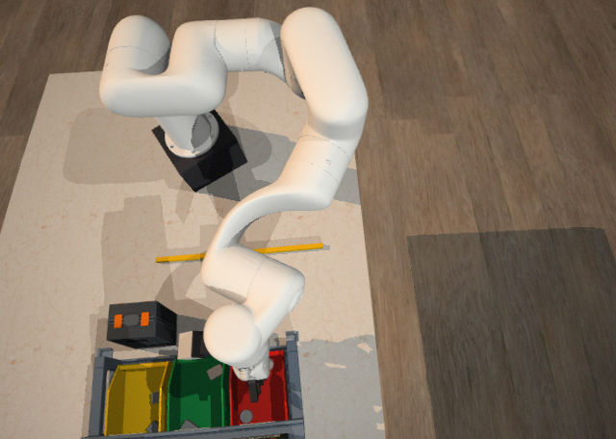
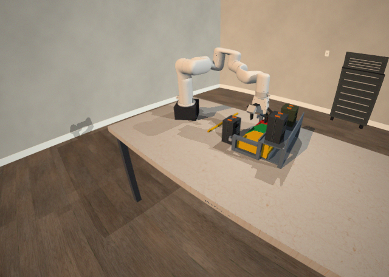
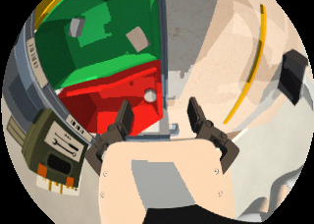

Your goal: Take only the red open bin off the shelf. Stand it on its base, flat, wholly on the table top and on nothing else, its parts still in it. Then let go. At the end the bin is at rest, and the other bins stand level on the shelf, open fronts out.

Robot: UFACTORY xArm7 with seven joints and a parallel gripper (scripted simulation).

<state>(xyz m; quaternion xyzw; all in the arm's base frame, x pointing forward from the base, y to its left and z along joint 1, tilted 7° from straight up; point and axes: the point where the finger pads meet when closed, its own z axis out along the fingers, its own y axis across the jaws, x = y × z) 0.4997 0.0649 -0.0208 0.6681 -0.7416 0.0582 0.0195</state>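
Note:
The red bin (image 1: 273,400) (image 3: 110,103) sits in the end bay of the grey shelf (image 1: 295,392) (image 2: 260,150), with a round grey part (image 1: 245,416) (image 3: 149,95) in it. The green bin (image 1: 196,389) (image 2: 258,129) (image 3: 54,42) stands beside it with parts inside, and the yellow bin (image 1: 129,400) (image 2: 248,146) is beyond. My gripper (image 3: 159,105) (image 2: 258,118) is open and empty. In the wrist view one finger is over the red bin and the other is past its front edge, on the table side. The fingertips' height above the bin is hard to tell.
A black case (image 1: 166,324) (image 2: 231,129) stands on the table in front of the shelf, near a small pale box. Another black case (image 2: 276,128) and an olive case (image 2: 289,113) (image 3: 59,145) are on the shelf's upper level. A yellow strip (image 1: 294,248) (image 3: 263,37) lies across the table.

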